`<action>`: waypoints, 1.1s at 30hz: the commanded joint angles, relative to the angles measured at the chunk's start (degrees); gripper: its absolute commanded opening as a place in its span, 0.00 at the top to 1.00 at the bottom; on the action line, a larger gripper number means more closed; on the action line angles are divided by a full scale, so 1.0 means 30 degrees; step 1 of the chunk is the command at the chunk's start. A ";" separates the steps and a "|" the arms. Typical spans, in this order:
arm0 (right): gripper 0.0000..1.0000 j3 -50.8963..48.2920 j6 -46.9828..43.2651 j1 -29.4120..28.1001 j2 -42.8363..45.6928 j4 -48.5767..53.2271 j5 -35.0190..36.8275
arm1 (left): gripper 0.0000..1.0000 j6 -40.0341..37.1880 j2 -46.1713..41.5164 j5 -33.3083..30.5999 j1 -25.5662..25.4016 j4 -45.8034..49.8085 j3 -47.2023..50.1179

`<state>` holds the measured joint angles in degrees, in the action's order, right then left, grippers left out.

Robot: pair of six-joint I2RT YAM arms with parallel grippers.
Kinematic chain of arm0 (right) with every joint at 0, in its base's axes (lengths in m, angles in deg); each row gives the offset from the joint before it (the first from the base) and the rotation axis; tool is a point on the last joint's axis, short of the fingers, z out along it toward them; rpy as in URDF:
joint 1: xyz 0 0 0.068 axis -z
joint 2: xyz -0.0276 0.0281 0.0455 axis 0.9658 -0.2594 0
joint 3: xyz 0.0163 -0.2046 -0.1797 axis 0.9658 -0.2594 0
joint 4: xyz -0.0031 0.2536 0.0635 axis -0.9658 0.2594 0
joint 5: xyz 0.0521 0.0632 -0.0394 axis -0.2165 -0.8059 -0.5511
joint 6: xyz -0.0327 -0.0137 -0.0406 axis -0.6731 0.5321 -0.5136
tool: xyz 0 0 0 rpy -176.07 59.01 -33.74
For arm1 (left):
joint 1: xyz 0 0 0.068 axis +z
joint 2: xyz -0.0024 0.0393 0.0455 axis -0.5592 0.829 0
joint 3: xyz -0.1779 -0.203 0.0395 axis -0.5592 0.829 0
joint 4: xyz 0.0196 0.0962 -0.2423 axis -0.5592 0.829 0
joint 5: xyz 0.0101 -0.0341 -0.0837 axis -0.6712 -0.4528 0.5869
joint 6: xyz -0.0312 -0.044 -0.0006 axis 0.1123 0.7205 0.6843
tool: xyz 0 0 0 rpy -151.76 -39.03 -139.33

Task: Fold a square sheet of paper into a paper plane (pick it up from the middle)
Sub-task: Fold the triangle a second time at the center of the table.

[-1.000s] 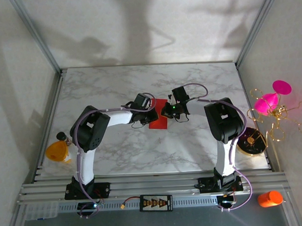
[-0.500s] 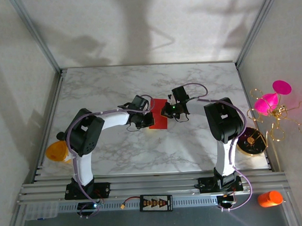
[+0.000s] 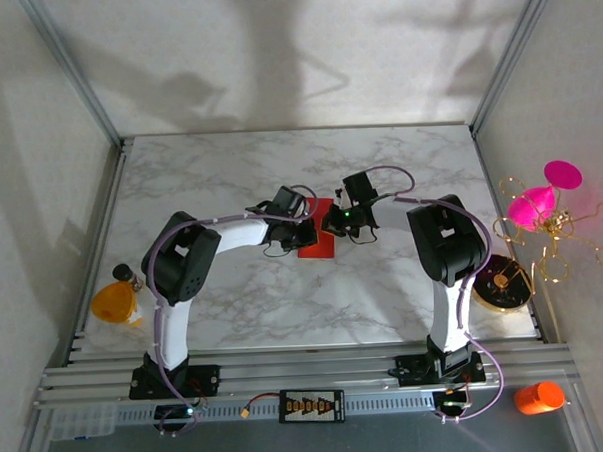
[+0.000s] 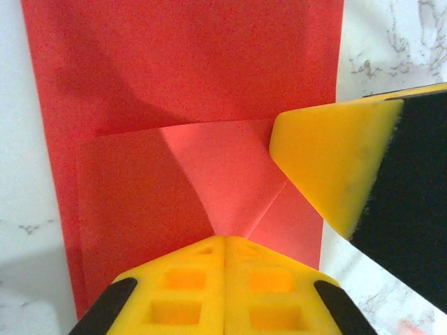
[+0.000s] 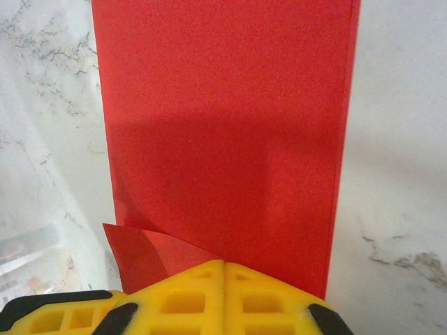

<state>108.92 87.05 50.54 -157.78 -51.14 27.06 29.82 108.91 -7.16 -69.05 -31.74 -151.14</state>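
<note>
The square sheet of paper (image 3: 319, 248) is bright red and lies folded into a long rectangle on the marble table (image 3: 209, 180). One corner flap (image 4: 230, 174) is turned over and curls up off the sheet. My left gripper (image 4: 225, 239) is shut, and the raised flap runs into its tips. It sits at the sheet's left side (image 3: 304, 230). My right gripper (image 5: 223, 263) is shut too, its tips resting on the sheet's right part. One of its yellow fingers (image 4: 328, 160) shows over the paper's right edge. The flap (image 5: 150, 251) also rises beside the right fingers.
A yellow-orange flask (image 3: 115, 302) stands at the table's left edge. A magenta cone ornament with gold wire (image 3: 541, 201) and a round black and gold object (image 3: 502, 282) are on the right. An orange bottle (image 3: 539, 397) lies near the front rail.
The left arm's elbow swung out to the left and came back. The left gripper stayed at the sheet and closed a little tighter. The right arm has not moved.
</note>
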 commanded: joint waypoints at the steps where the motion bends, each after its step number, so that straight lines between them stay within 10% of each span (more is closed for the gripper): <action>1: 0.99 -0.0788 -0.0389 0.0088 -0.1730 0.2560 0.2809 | 0.94 -0.0640 -0.0290 -0.0195 -0.0007 0.2032 0.1797; 16: 0.97 -0.0240 -0.0496 0.0095 -0.0752 0.1579 0.1338 | 0.94 -0.0901 -0.3627 -0.0551 0.0366 0.2413 0.1748; 33: 0.66 -0.2947 0.4413 0.0268 0.3952 -0.2225 0.0618 | 0.95 0.2824 0.0060 -0.3760 0.0751 -0.0619 -0.1396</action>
<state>103.10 95.36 51.09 -147.22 -56.98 26.40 36.33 107.01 -15.05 -67.28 -34.19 -153.74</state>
